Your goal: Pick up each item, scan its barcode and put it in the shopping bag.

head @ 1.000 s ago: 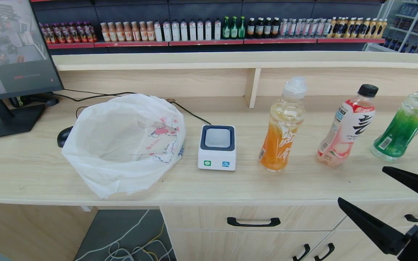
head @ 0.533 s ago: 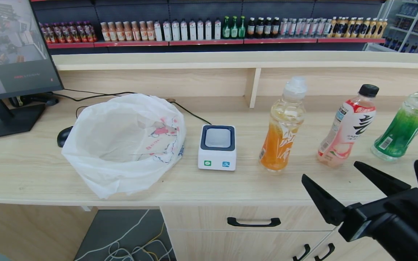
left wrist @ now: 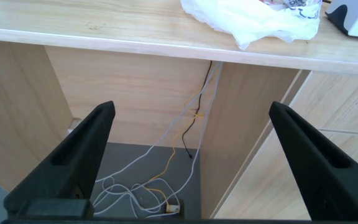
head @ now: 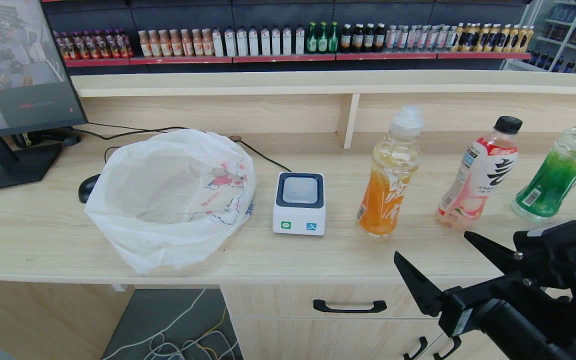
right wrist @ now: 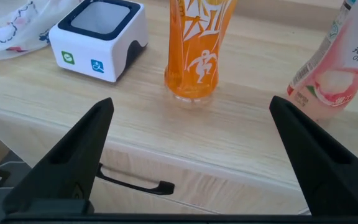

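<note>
tall bottle, wide jaws: a nudge tips it

the right gripper [head: 429, 243] hangs in front of the counter [head: 43, 235] edge, jaws spread wide and holding nothing. the orange drink bottle [head: 385, 195] stands upright on the counter just beyond it, a little toward the robot's left of the gap between the fingers, apart from both. in the right wrist view the bottle's base sits roughly centred ahead of the open jaws.

the likely trouble: the bottle is tall and narrow, so one finger arriving ahead of the other could push it over, perhaps toward the barcode scanner [head: 299, 202] just beside it. the gripper is well above counter height, so a straight advance should clear the edge. the pink drink bottle [head: 478, 180] stands near on the other side, and a wide finger swinging there could clip it. the green drink bottle [head: 553, 180] is farther along.

the shopping bag [head: 168, 200] sits open beyond the scanner. the left gripper [left wrist: 190, 109] is wide open and empty, in front of the counter.
</note>
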Controlling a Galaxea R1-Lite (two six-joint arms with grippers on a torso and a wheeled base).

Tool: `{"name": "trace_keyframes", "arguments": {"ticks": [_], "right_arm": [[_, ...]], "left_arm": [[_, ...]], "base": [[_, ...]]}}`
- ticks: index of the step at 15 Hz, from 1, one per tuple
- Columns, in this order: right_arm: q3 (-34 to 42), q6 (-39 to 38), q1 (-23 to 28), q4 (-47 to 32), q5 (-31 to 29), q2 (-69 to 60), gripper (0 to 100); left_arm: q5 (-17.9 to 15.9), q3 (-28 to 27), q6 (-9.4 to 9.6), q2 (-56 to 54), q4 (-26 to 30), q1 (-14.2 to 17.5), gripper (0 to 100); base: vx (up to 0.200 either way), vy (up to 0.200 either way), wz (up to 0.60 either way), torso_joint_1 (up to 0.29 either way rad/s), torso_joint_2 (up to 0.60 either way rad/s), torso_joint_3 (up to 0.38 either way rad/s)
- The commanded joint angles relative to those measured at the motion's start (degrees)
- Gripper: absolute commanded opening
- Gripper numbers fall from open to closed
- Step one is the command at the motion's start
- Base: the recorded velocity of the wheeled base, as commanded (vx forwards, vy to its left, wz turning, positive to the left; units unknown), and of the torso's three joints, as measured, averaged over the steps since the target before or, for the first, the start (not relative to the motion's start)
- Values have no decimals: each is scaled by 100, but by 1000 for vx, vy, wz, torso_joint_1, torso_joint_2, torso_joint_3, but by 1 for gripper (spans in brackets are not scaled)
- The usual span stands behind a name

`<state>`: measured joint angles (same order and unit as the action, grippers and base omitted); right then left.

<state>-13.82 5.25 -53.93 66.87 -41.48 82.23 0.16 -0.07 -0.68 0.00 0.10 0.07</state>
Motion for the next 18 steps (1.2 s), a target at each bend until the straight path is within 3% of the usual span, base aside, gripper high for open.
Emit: {"name": "trace_keyframes", "arguments": {"ticks": [1, 7, 18], "right_arm": [[-33, 63, 85, 11, 0, -14, 100], [-147, 310, 524, 72, 53, -75, 100], [-1281, 415, 823, 81, 369, 681, 100]], "left_arm": [[2, -1, -2, 0, -1, 1, 100], [2, -1, -2, 0, -1, 1, 100], [2, 7, -2, 0, -1, 1, 100]], "base": [[0, 0, 0, 0, 0, 0], [0, 0, 0, 0, 0, 0], [0, 0, 0, 0, 0, 0]]}}
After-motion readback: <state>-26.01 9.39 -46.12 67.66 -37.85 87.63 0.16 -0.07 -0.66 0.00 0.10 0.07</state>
